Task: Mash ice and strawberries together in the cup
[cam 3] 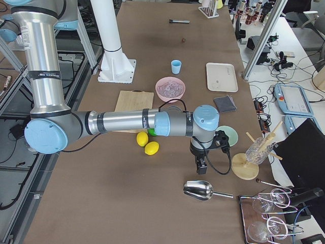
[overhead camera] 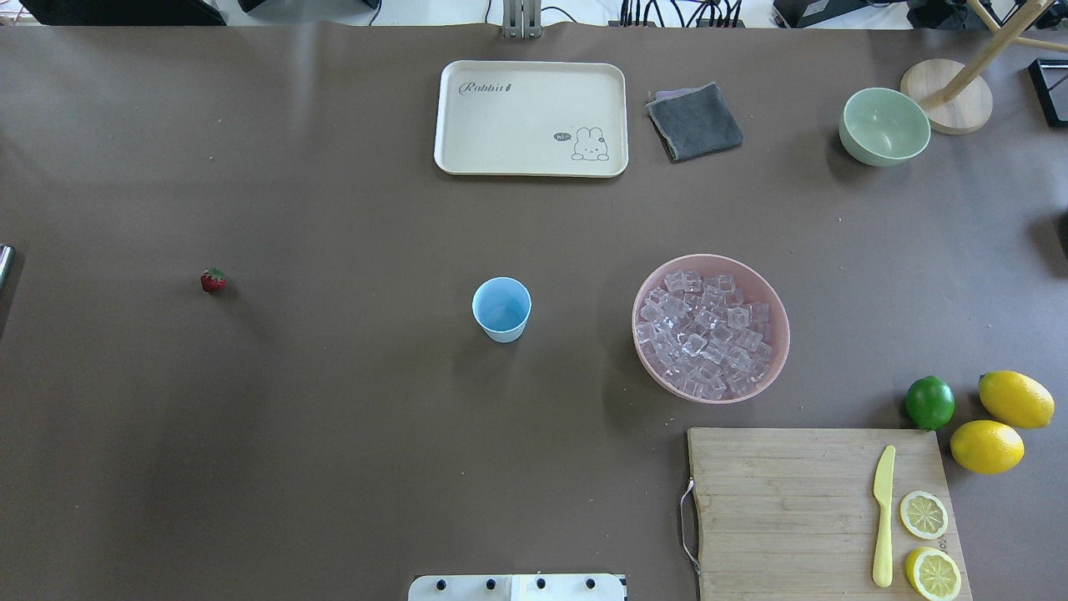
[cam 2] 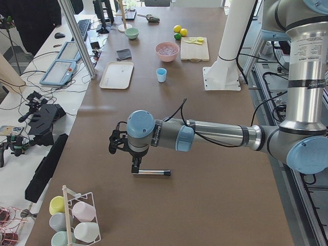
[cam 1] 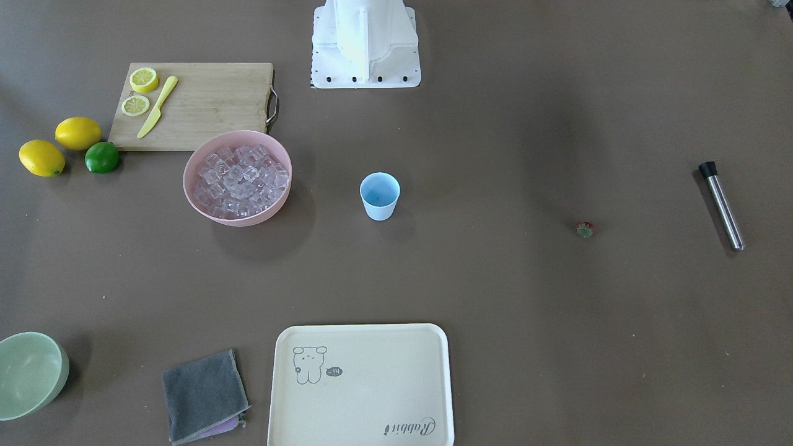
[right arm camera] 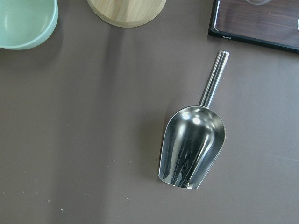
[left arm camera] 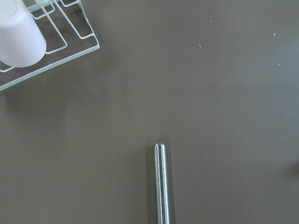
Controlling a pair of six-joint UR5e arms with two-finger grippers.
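The pale-blue cup (overhead camera: 501, 309) stands upright mid-table and looks empty. The ice (overhead camera: 705, 334) fills a pink bowl (overhead camera: 776, 300) to its right in the overhead view. One strawberry (overhead camera: 214, 280) lies alone on the table, far to the cup's left. My left gripper (cam 2: 134, 166) hangs over the end of a steel muddler (cam 2: 151, 172) with a black cap, well away from the cup. My right gripper (cam 3: 199, 163) hovers above a metal scoop (cam 3: 199, 189) at the other end. Only the side views show either gripper, so I cannot tell open from shut.
A cream tray (overhead camera: 531, 117), a grey cloth (overhead camera: 694, 122) and a pale-green bowl (overhead camera: 883, 125) line the far side. A cutting board (overhead camera: 784, 509) carries a yellow knife and lemon pieces, with a lime (overhead camera: 929, 402) and two lemons beside it. A cup rack (left arm camera: 46, 42) stands near the muddler.
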